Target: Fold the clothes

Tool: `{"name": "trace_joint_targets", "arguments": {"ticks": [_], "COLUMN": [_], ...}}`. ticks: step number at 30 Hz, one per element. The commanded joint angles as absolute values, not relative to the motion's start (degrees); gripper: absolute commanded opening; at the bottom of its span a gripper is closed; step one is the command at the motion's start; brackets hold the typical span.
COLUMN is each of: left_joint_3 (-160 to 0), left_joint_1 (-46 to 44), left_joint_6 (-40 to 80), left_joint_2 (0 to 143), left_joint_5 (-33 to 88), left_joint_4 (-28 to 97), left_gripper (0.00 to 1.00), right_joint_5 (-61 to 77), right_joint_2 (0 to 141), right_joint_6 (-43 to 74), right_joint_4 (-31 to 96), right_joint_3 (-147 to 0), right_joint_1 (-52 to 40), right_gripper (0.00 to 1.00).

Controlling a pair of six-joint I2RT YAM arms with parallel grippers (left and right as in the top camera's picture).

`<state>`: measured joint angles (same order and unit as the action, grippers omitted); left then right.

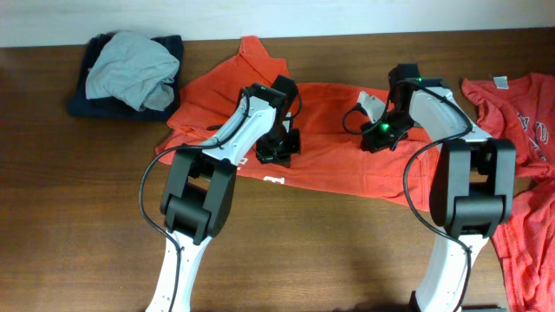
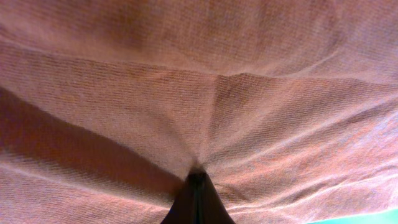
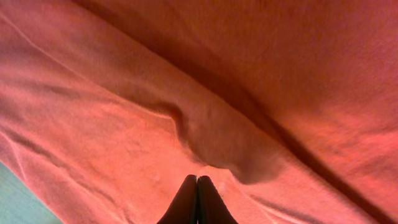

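An orange-red T-shirt (image 1: 338,130) lies spread across the middle of the desk (image 1: 87,217), toward its far edge. The left gripper (image 1: 277,152) is closed, pinching the cloth so creases fan out from its tips. The right gripper (image 1: 375,139) presses on the shirt with jaws together; whether it holds cloth is unclear. A second red shirt (image 1: 520,121) lies at the right edge.

Left arm (image 1: 227,134) and right arm (image 1: 442,108) reach forward, left tool (image 2: 197,182) and right tool (image 3: 197,183) closed tight (fingertips touching).
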<state>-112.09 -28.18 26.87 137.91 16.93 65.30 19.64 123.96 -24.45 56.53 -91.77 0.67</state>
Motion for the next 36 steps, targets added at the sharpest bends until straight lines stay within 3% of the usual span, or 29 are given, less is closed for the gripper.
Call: {"name": "trace_joint_targets", "arguments": {"ticks": [1,10,36], "left_joint_3": [-109.49,-109.49,-109.49], "left_joint_1": [-28.34,-28.34,-28.34], "left_joint_6": [27.38,27.38,27.35], "left_joint_2": [143.04,143.04,143.04], "left_joint_5": [10.85,10.87,10.83], "left_joint_4": [66.48,66.48,66.65], "left_gripper": [0.01,0.01,0.01], "right_joint_5": [20.60,20.27,14.81], "right_joint_2": [124.22,124.22,124.20], "right_joint_6": [-25.04,-25.04,-15.84], "right_joint_4": [57.34,50.04,40.64], "right_joint_3": [-91.26,-86.15,-91.79], "right_joint_1": [0.27,0.30,2.02], "right_gripper": [0.04,0.04,0.04]}}
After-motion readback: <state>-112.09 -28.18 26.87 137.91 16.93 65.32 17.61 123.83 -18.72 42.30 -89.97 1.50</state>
